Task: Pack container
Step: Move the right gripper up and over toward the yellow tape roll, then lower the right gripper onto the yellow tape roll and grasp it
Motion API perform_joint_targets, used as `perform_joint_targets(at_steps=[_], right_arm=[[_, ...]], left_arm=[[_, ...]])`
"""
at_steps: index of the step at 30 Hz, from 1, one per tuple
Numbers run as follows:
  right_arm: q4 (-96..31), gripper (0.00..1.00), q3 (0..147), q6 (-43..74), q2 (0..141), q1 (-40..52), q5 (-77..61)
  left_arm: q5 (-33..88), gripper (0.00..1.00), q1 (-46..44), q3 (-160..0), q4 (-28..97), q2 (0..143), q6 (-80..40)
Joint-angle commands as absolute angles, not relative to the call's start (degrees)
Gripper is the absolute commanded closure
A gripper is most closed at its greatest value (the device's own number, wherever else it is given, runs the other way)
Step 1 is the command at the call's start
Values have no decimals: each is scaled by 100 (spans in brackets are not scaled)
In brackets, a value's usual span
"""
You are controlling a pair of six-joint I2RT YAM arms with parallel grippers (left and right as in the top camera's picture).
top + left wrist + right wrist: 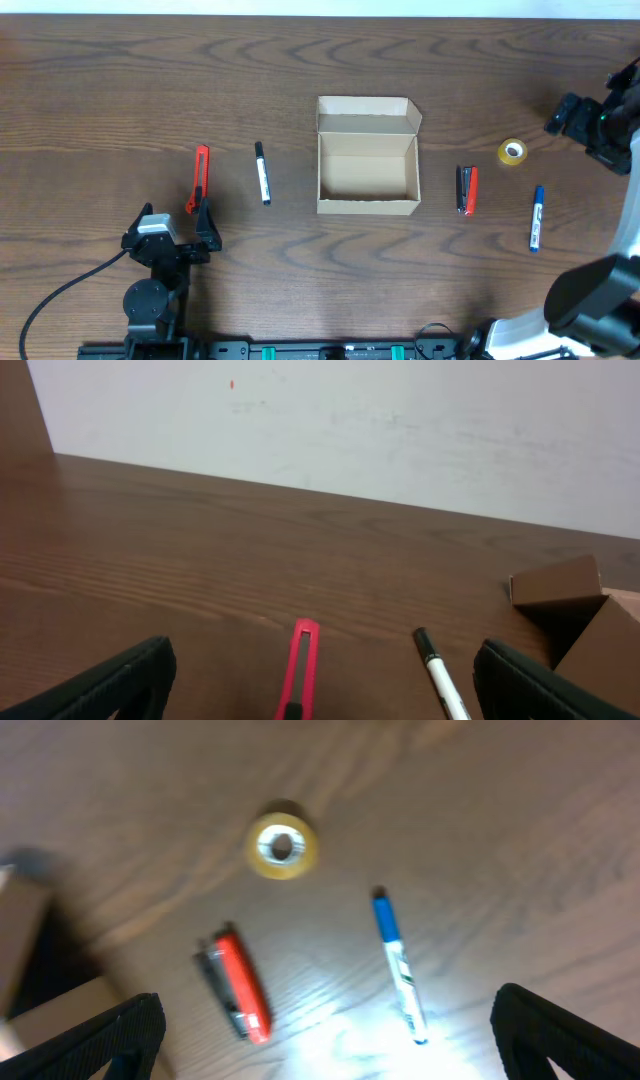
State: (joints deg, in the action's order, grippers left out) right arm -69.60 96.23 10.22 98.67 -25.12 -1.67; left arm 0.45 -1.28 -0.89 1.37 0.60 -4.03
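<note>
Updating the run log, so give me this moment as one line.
container: open, empty | left end effector: open, near red cutter | right end effector: open, near tape roll | packed: nothing

No text, brand or number can be read in any view. The white-barrelled marker with a blue cap [536, 218], at the right of the overhead frame, carries faint printing on its barrel, too small and blurred to read.

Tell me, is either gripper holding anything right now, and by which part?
Nothing is held. The left gripper and the right gripper are both open, and neither is gripping any item.
</note>
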Motion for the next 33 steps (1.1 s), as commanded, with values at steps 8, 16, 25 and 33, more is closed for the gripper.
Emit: perform_joint_targets(at_steps=[8,16,25,33], right_arm=[[-6761,1,9588,1363,10495,-2668,491],[-6357,1,9435,1079,11006,-2700,246],[-5586,1,8431,1057,11349,-2694,163],[-5061,1,8086,753,11349,-2692,-255]], left_arm=[[-19,5,-104,-27,445,27,-342],[-19,5,-104,-27,445,27,-342],[-19,4,-104,-27,445,27,-342],[-21,5,-104,-27,445,27,-342]])
